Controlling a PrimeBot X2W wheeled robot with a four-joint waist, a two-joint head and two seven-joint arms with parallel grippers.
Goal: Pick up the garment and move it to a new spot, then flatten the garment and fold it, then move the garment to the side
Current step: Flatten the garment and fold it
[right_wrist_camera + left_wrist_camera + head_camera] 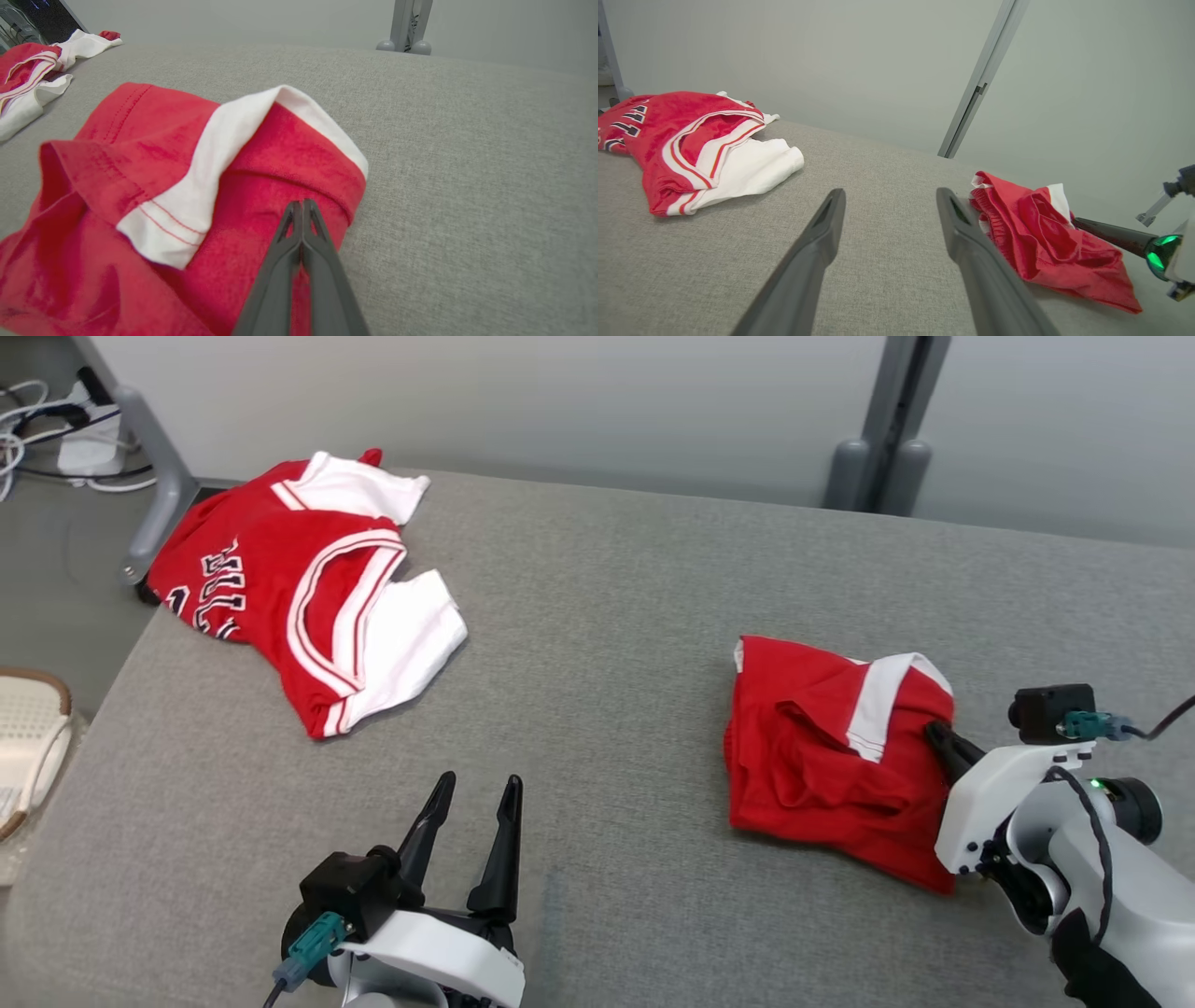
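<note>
The garment point(822, 756) is a crumpled pair of red shorts with a white band, lying on the right half of the grey table point(607, 616). My right gripper point(936, 733) reaches in from the right, its tips pressed into the cloth's right edge. In the right wrist view the two dark fingers meet at a crease in the red fabric point(140, 154), so the right gripper point(302, 204) is shut. My left gripper point(479, 779) stands open near the front edge, holding nothing. In the left wrist view the left gripper point(891, 192) is left of the garment point(1045, 233).
A red and white jersey point(280, 588) with black lettering lies at the table's far left corner. A grey post point(882, 448) rises behind the far edge. A woven basket point(28, 728) sits on the floor to the left, with cables and a power strip point(84, 439) beyond.
</note>
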